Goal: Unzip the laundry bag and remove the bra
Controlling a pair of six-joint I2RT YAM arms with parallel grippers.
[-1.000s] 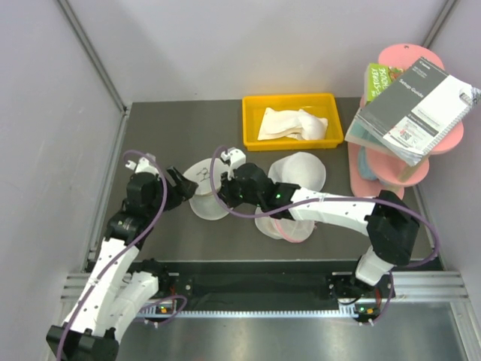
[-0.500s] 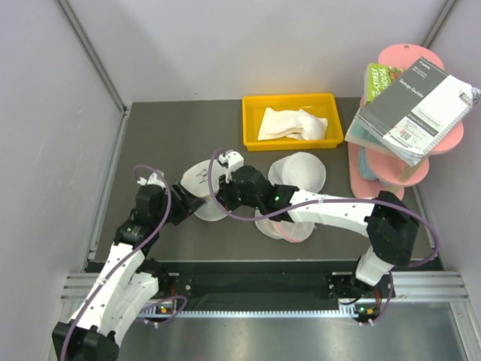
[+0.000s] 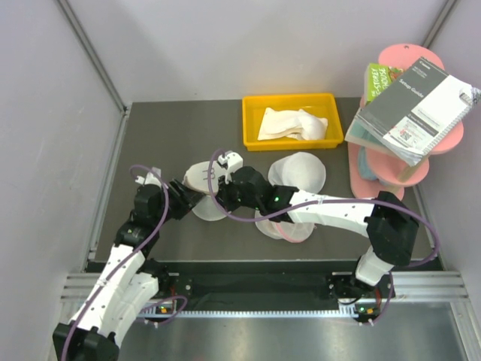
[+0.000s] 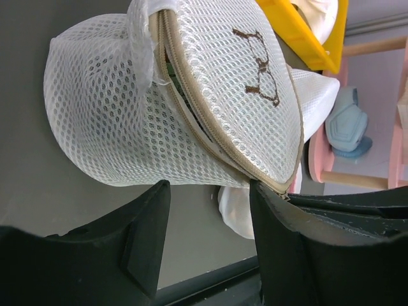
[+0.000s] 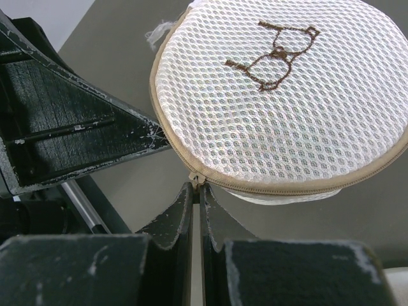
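Observation:
The laundry bag [image 3: 201, 183] is a round white mesh pod with a beige rim and a brown mark on its face, standing tilted at mid-table. In the left wrist view [image 4: 191, 95] its zipper gapes a little along the rim, with something dark inside. My right gripper [image 5: 199, 191] is shut on the beige zipper pull [image 5: 197, 178] at the bag's near rim [image 5: 280, 95]. My left gripper [image 4: 210, 220] is open at the bag's lower edge, its right finger [image 4: 280, 229] touching the rim. The bra is hidden.
A yellow tray [image 3: 252, 128] holding white cloth is at the back. A plain white mesh bag [image 3: 301, 173] and a pink-rimmed mesh bag [image 3: 289, 229] lie right of the laundry bag, under my right arm. A pink shelf [image 3: 409, 169] with books stands at the right.
My left arm has drawn back toward the near edge and its gripper now sits lower at the bag's left side. My right gripper has stayed on the zipper pull.

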